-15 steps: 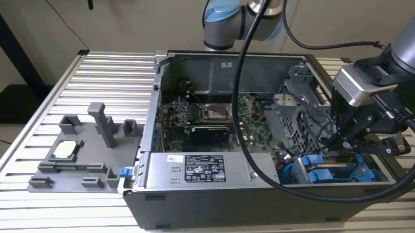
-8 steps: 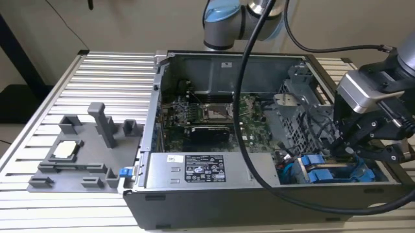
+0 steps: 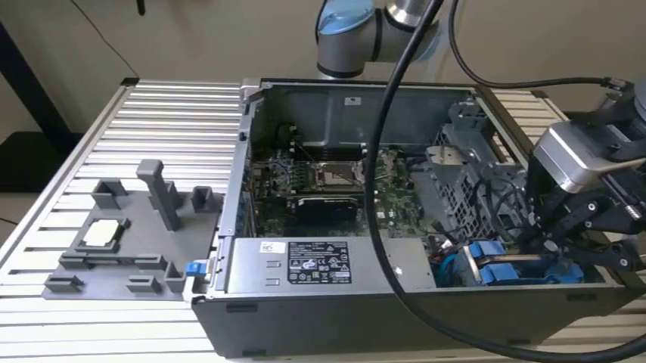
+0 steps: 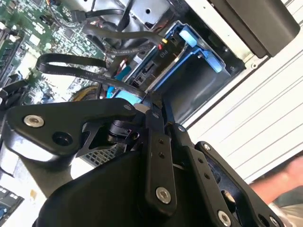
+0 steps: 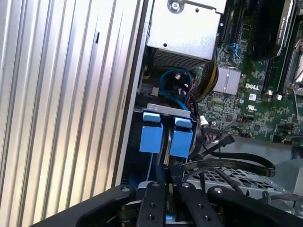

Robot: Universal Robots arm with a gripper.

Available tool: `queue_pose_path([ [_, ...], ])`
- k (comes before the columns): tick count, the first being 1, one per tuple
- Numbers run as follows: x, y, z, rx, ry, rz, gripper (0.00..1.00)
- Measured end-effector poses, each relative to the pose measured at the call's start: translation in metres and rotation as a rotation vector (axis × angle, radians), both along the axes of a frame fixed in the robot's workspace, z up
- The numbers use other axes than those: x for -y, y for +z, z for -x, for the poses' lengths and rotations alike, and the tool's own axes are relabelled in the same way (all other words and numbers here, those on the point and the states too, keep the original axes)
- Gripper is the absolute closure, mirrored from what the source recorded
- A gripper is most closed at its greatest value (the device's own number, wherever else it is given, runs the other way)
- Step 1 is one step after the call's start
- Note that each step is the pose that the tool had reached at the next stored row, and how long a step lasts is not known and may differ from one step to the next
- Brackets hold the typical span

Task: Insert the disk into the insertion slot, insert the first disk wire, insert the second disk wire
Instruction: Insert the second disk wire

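The disk (image 5: 152, 133), in its blue carrier frame (image 4: 201, 45), sits inside the insertion slot (image 4: 203, 92) at the corner of the open computer case (image 3: 333, 310). In the exterior view its blue tabs (image 3: 500, 266) show at the case's lower right. My gripper (image 3: 540, 240) hangs just above them. In both wrist views the fingers (image 4: 152, 124) stand close together, shut on the end of a flat black disk wire (image 5: 236, 164) that loops away over the motherboard. The gripper (image 5: 169, 171) holds that end right at the disk's rear edge. A thin blue wire (image 5: 165, 78) curls beside the slot.
The case's power supply (image 3: 313, 261), motherboard (image 3: 323, 178) and metal drive cage (image 3: 459, 178) crowd around the slot. A grey fixture with small parts (image 3: 131, 227) stands on the ribbed table (image 3: 162, 121) at the exterior view's left. A blurred hand (image 4: 284, 179) shows past the case.
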State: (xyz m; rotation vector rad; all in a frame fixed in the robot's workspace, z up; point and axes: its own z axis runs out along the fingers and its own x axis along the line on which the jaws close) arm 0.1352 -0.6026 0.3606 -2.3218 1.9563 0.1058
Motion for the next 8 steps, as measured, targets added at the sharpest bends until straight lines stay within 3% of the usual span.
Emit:
queue_pose_path([
  [5,0.0000,-0.0013,0.0000,0.0003,-0.048,-0.0234,0.85],
  [8,0.0000,-0.0028,0.0000,0.0005,-0.089,-0.0320,0.85],
])
